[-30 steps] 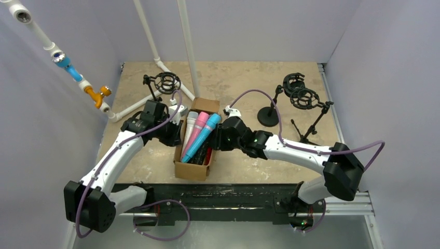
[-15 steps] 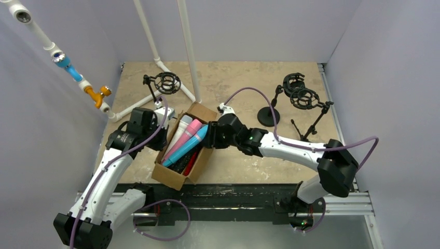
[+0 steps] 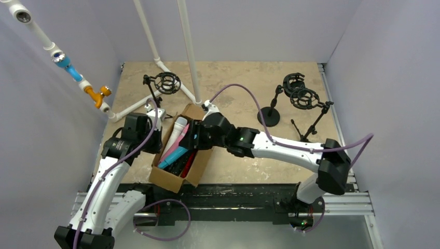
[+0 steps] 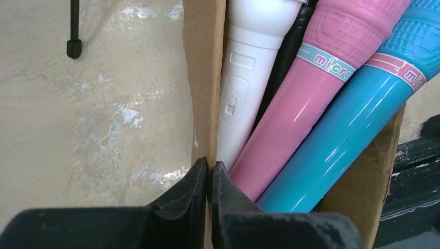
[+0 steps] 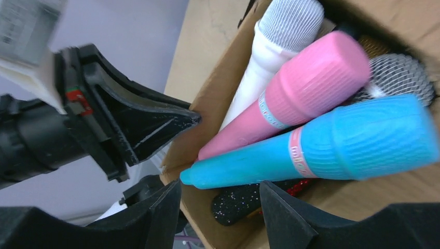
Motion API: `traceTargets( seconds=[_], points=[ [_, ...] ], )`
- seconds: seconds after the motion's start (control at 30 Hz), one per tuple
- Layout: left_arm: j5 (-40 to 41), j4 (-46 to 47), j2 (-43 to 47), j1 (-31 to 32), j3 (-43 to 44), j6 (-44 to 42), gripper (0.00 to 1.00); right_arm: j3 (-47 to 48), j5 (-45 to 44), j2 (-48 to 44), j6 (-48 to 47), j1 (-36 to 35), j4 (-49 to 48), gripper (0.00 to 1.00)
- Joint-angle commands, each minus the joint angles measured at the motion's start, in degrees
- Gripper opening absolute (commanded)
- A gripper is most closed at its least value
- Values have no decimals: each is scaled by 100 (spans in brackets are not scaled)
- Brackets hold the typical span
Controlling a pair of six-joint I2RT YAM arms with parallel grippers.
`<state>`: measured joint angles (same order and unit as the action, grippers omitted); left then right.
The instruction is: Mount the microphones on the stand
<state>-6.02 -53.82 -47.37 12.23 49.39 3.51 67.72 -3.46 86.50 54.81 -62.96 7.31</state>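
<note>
Several microphones lie in a cardboard box [image 3: 175, 179]: a white one [image 3: 177, 128], a pink one [image 3: 174, 145] and a blue one [image 3: 176, 156] on top. My left gripper [image 3: 157, 139] is shut on the box's left wall [image 4: 203, 78], its jaws pinching the cardboard [image 4: 209, 167]. In the right wrist view the blue microphone [image 5: 332, 145] lies above a black glitter one [image 5: 243, 203], beside the pink [image 5: 306, 88] and white [image 5: 280, 46] ones. My right gripper [image 5: 220, 189] hangs open over the blue one's head, holding nothing. Black stands [image 3: 166, 83] [image 3: 300, 92] with ring mounts hold nothing.
White PVC pipes [image 3: 187, 46] rise behind the box, one running along the table to the left stand. A round black stand base [image 3: 268, 116] and tripod legs [image 3: 311, 129] sit at the right. Grey walls close in on three sides.
The left gripper closed on the box wall and dragged the box toward the left front, turning it. The right gripper followed leftward over the box and opened wider.
</note>
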Motion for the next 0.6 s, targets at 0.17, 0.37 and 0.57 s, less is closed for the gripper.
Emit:
traceTargets(
  seconds=[0.17, 0.37, 0.57],
  points=[
    [-56, 382, 321, -102, 64, 309, 0, 710, 316, 677, 86, -162, 691, 64],
    [-262, 410, 373, -115, 42, 319, 0, 854, -303, 973, 30, -163, 1062, 66],
    [-1041, 668, 465, -107, -125, 336, 0, 857, -960, 1144, 221, -164, 932, 64]
  ],
)
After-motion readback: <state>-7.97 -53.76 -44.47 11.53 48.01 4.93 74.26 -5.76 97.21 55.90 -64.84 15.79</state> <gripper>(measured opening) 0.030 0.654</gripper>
